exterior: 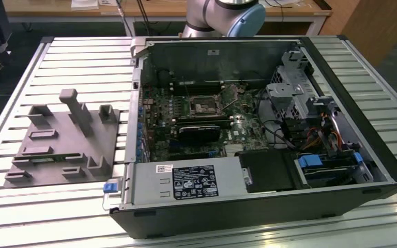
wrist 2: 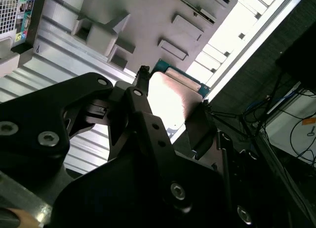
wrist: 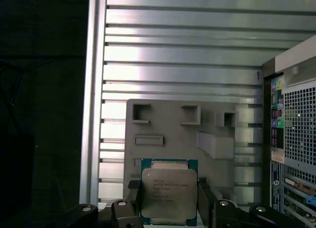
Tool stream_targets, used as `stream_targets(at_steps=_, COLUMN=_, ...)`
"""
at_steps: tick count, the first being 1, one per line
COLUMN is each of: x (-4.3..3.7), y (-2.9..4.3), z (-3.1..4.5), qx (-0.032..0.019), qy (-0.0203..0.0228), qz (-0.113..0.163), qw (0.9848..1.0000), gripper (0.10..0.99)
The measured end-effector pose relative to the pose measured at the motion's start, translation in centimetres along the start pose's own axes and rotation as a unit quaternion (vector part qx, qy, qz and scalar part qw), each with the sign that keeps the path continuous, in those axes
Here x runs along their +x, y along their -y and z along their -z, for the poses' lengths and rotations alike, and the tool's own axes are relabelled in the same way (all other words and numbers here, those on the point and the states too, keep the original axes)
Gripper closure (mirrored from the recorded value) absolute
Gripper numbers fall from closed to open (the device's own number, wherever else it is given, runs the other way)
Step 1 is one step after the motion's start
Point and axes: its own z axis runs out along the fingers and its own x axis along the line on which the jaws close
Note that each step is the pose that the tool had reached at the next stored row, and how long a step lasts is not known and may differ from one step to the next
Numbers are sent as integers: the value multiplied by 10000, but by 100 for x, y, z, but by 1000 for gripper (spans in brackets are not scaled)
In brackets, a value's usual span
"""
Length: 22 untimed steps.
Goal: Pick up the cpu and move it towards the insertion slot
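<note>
You see the gripper [wrist: 168,183] clamping the cpu [wrist: 169,194] by 2 opposite edges. Behind it lies the grey fixture [wrist: 163,124].

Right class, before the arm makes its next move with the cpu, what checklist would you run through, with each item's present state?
1. cpu gripped between the hand's fingers: ok.
2. cpu square in the grip, not skewed: ok.
3. cpu lifted clear of the grey fixture: ok.
4. socket on the motherboard empty: ok.
5. socket pins undamaged: cannot tell.
</note>
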Motion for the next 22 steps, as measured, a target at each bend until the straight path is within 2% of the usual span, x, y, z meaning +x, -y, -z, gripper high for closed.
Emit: stream_targets(at_steps=22, x=-306, y=3, z=0, qx=0, qy=0, qz=0, qw=10000, gripper=541)
